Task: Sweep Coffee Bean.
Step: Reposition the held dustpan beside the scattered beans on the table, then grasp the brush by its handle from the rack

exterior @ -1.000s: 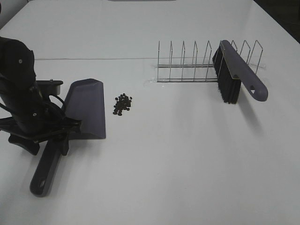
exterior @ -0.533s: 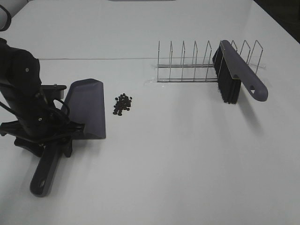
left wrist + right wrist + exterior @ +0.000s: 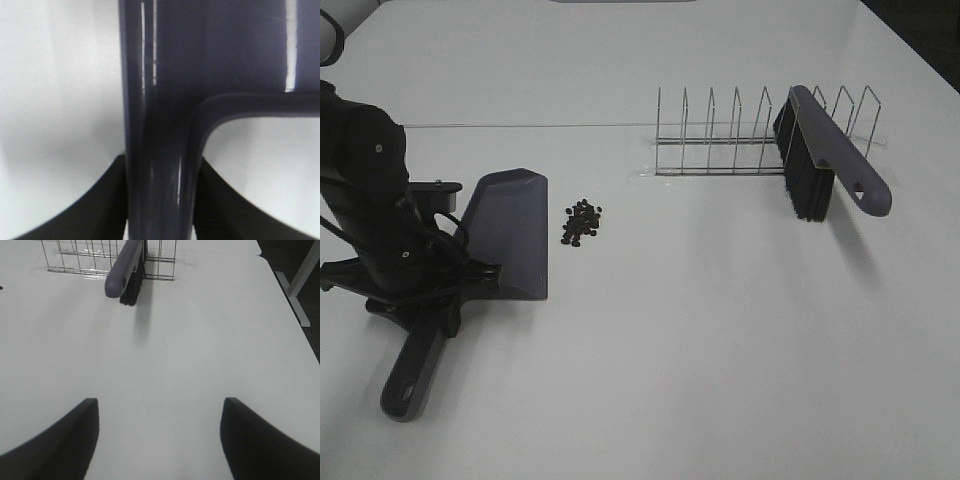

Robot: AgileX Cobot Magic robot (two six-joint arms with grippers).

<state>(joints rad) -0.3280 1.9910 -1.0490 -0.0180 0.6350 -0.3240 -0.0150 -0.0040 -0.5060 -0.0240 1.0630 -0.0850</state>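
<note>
A small pile of dark coffee beans [image 3: 582, 221] lies on the white table [image 3: 700, 330]. The purple-grey dustpan [image 3: 510, 235] sits just left of them, its open edge facing the beans and its handle [image 3: 408, 375] pointing toward the front. My left gripper [image 3: 438, 300] is shut on the handle where it meets the pan. In the left wrist view the handle [image 3: 160, 165] fills the gap between the dark fingers [image 3: 100, 205]. My right gripper [image 3: 160, 440] is open and empty above bare table. It points at the purple brush [image 3: 125, 267].
The black-bristled brush [image 3: 825, 160] leans in a wire rack [image 3: 740, 140] at the back right. The rack also shows in the right wrist view [image 3: 90, 255]. The table's right edge and a metal leg [image 3: 300, 285] show in the right wrist view.
My left arm has lowered onto the dustpan handle and closed on it. The pan has shifted slightly to the right, toward the beans. The beans and brush have not moved.
</note>
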